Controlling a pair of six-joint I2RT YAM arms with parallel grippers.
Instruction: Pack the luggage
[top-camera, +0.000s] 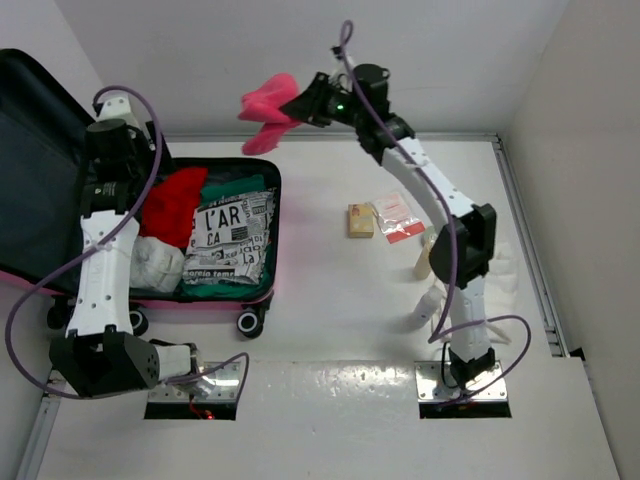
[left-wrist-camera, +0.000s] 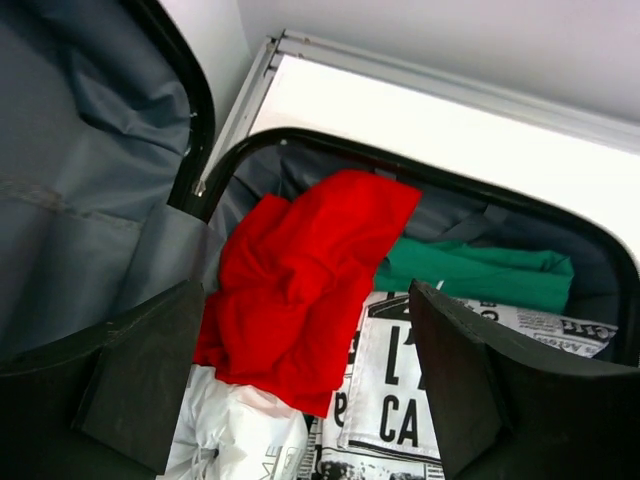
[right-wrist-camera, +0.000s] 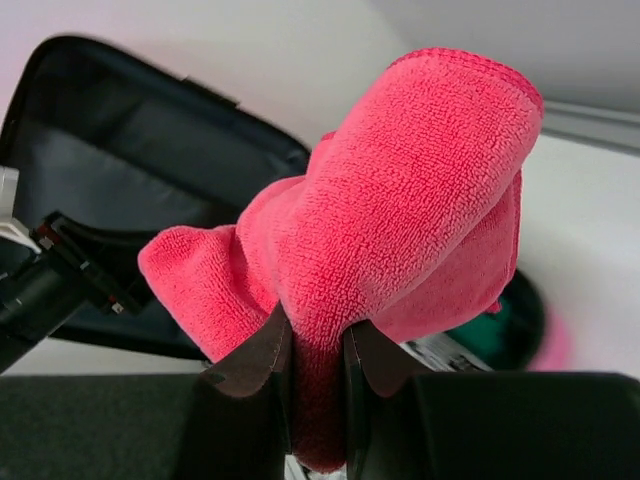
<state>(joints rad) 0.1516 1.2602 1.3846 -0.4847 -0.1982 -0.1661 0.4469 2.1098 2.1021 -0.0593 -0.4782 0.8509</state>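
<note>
The pink luggage (top-camera: 236, 299) lies open at the left, its grey-lined lid (top-camera: 35, 150) raised. Inside lie a red cloth (top-camera: 172, 205), a green cloth (top-camera: 232, 186), a black-and-white printed cloth (top-camera: 228, 235) and a white bag (top-camera: 158, 262). My left gripper (left-wrist-camera: 305, 385) is open and empty, hovering over the red cloth (left-wrist-camera: 300, 275). My right gripper (right-wrist-camera: 318, 360) is shut on a pink towel (right-wrist-camera: 400, 200), held in the air beyond the luggage's far right corner; the towel also shows in the top view (top-camera: 268, 105).
On the table to the right lie a small tan box (top-camera: 360, 221) and a clear packet with red print (top-camera: 399, 217). Pale bottles (top-camera: 428, 258) lie beside the right arm. A metal rail (top-camera: 525, 235) edges the table's right side.
</note>
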